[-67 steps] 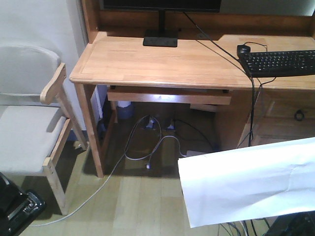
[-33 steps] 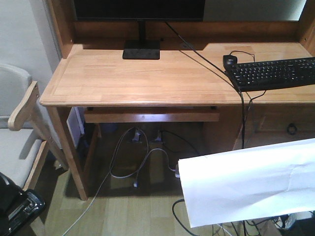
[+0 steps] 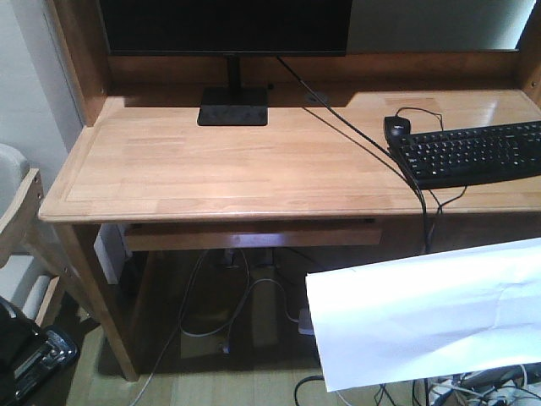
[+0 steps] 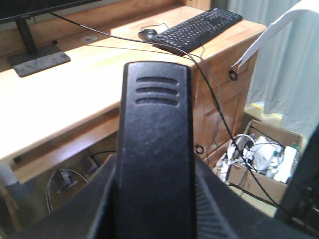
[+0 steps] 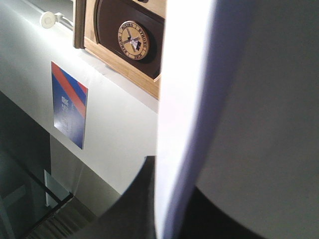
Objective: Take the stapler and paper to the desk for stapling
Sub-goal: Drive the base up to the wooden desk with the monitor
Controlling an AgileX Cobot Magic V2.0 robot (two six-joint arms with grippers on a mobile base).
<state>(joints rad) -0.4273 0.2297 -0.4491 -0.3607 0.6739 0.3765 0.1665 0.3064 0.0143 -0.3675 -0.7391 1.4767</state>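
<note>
The desk (image 3: 228,169) is a wide light-brown wooden top with a raised back edge, filling the middle of the front view. The black stapler (image 4: 154,139) stands lengthwise between the fingers of my left gripper (image 4: 155,199), which is shut on it. In the front view the stapler (image 3: 38,359) shows at the bottom left corner with a silvery strip, below desk height. The paper (image 3: 423,313), a large creased white sheet, hangs at lower right in front of the desk. My right gripper (image 5: 174,209) is shut on the paper (image 5: 234,99), seen edge-on.
On the desk stand a monitor (image 3: 224,25) on a black base (image 3: 233,106), a black keyboard (image 3: 473,152) and a black mouse (image 3: 397,127), all cabled. A chair (image 3: 17,220) is at the left. Cables lie under the desk, and a cardboard box (image 4: 264,164) sits at its right.
The desk has come nearer and larger in the front view, and the chair has slid off to the left. The paper and stapler keep their places in the view.
</note>
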